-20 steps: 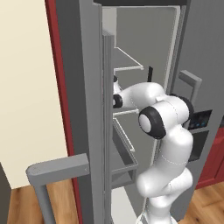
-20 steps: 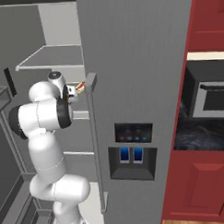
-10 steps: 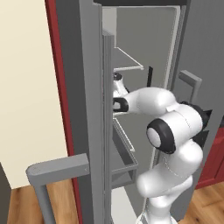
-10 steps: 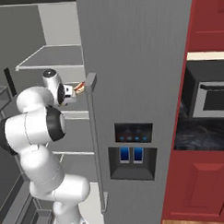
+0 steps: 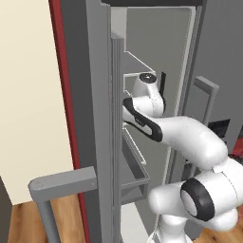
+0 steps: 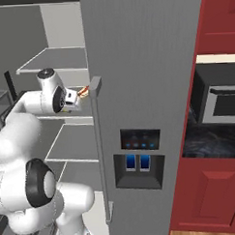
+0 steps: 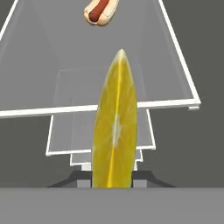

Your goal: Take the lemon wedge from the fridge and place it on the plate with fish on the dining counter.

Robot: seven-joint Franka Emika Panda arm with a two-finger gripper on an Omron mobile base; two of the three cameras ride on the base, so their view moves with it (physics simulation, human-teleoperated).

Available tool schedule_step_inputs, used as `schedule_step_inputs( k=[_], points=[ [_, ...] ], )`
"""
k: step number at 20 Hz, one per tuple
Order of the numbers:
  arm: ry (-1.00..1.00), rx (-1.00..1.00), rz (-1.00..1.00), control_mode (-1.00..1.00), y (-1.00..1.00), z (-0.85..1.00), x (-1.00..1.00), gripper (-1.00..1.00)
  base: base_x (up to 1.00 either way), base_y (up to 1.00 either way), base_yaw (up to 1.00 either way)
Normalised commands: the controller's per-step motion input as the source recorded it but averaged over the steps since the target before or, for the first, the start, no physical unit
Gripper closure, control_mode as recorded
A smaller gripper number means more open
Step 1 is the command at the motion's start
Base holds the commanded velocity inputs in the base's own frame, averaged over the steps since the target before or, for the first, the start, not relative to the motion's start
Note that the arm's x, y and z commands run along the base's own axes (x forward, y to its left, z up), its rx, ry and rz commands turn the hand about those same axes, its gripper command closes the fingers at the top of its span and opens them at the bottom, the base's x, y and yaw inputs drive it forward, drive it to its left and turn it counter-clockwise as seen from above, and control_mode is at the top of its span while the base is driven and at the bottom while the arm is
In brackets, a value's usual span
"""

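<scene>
Standing upright between the tool's [image 7: 113, 181] closed-in tips, the lemon wedge [image 7: 114, 131], gripped above the fridge shelf [image 7: 175, 65].

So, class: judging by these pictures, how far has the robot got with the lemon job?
Done: the fridge stands open, arm inside. In hand: the lemon wedge sits between the gripper fingertips, above a shelf holding a hot dog. Left: carrying it out to the plate.

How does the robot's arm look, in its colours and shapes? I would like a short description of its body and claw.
The arm is made of glossy white, rounded segments, with dark grey to black round caps and bands at the joints. Near the wrist a black curved band shows. In the right base view a small white hand block with dark markings carries the claw. No loose cables are visible.
</scene>
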Motion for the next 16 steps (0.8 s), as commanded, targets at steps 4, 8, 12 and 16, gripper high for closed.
schedule_step_inputs(
  k=[4, 8, 12, 16],
  points=[
    [-0.16, 0.01, -0.06, -1.0, -0.73, -0.13, -1.0, 1.0, 0.0, 0.0, 0.0],
    [-0.39, 0.03, -0.02, -1.0, -0.32, 0.29, -0.96, 1.0, 0.0, 0.0, 0.0],
    [-0.06, 0.0, 0.0, -1.0, 0.0, 0.05, -0.12, 1.0, 0.0, 0.0, 0.0],
    [0.0, 0.0, 0.0, -1.0, 0.0, 0.0, -0.09, 1.0, 0.0, 0.0, 0.0]
  ],
)
